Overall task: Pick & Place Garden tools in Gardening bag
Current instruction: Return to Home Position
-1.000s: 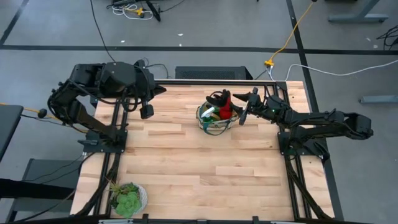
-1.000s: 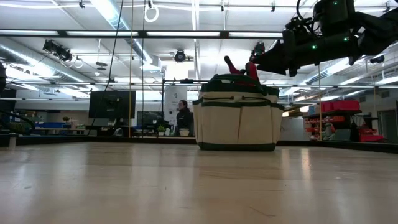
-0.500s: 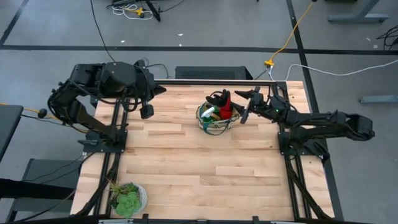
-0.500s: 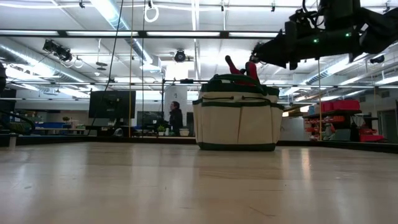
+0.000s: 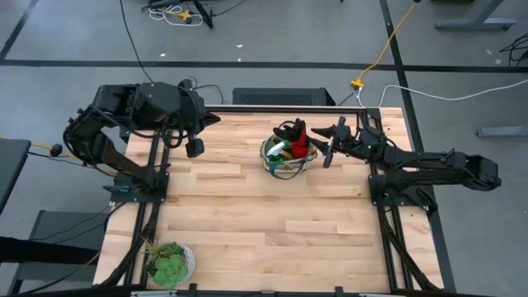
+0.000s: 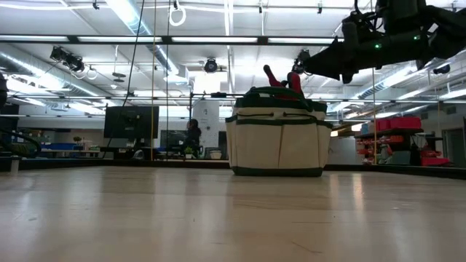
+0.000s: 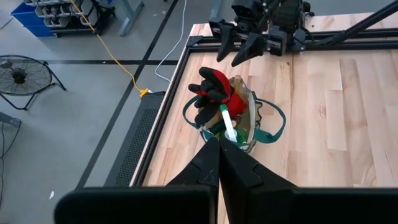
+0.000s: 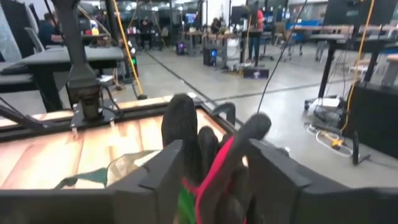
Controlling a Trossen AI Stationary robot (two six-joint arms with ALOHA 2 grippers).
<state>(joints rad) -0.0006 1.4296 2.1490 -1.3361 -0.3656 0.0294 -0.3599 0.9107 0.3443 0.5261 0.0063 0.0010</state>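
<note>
The tan gardening bag (image 5: 287, 155) with dark green trim stands at the table's far middle, on its flat base (image 6: 277, 172). Red-and-black gloves (image 7: 214, 93) stick up out of it, and a green tool with a white handle (image 7: 227, 121) lies inside. My right gripper (image 5: 328, 144) hovers level just right of the bag's rim, at the height of the gloves, open. Its fingers point at the gloves (image 8: 199, 143) and are apart from them in the left wrist view. My left gripper (image 5: 194, 148) hangs shut above the table's far left.
A leafy green plant in a pale pot (image 5: 169, 262) stands at the near left corner. Bare wooden tabletop (image 5: 272, 223) stretches from the bag to the near edge. A person (image 6: 193, 135) moves in the room beyond the table.
My right gripper's fingers have come closer together but still stand apart. The gloves and the bag have stayed where they were. The person behind the table has walked toward the left.
</note>
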